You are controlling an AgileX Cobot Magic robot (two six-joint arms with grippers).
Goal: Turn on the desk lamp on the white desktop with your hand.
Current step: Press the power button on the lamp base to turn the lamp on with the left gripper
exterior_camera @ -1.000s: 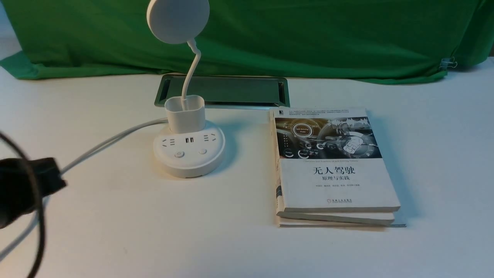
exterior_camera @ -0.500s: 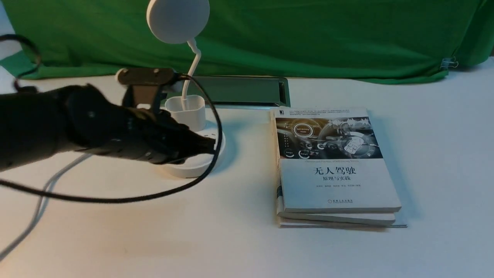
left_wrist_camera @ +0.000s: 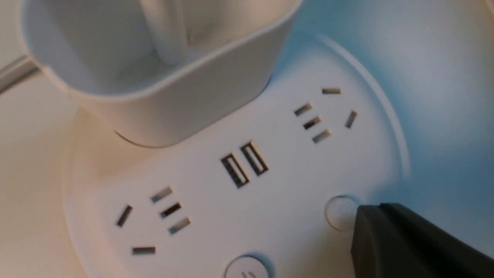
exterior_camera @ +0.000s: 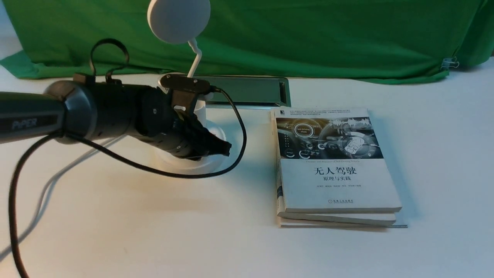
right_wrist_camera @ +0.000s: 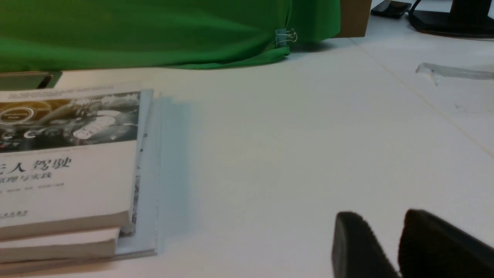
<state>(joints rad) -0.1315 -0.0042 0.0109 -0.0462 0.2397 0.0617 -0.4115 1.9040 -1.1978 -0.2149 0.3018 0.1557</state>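
Observation:
The white desk lamp [exterior_camera: 178, 19] stands on the white desktop [exterior_camera: 115, 216], its disc head unlit above a bent neck. My left hand, the left gripper [exterior_camera: 225, 148], reaches in from the left and lies low over the lamp's round base [exterior_camera: 210, 164], hiding most of it. In the left wrist view the base [left_wrist_camera: 270, 216] shows sockets, two USB ports [left_wrist_camera: 244, 164] and two buttons. The shut left gripper [left_wrist_camera: 366, 211] has its tip at the edge of one round button [left_wrist_camera: 337, 213]. The other button [left_wrist_camera: 247, 268] lies apart from it. My right gripper [right_wrist_camera: 376, 227] hovers over bare desktop, slightly open and empty.
A stack of books [exterior_camera: 334, 166] lies right of the lamp. A silver-framed hatch [exterior_camera: 251, 90] sits behind it, before the green cloth [exterior_camera: 308, 38]. The arm's black cable [exterior_camera: 241, 143] loops round the base. The lamp's white cord [exterior_camera: 50, 185] runs off left.
My left arm has swept in from the left edge and across the lamp base, its tip ending further right. The lamp and books have not moved.

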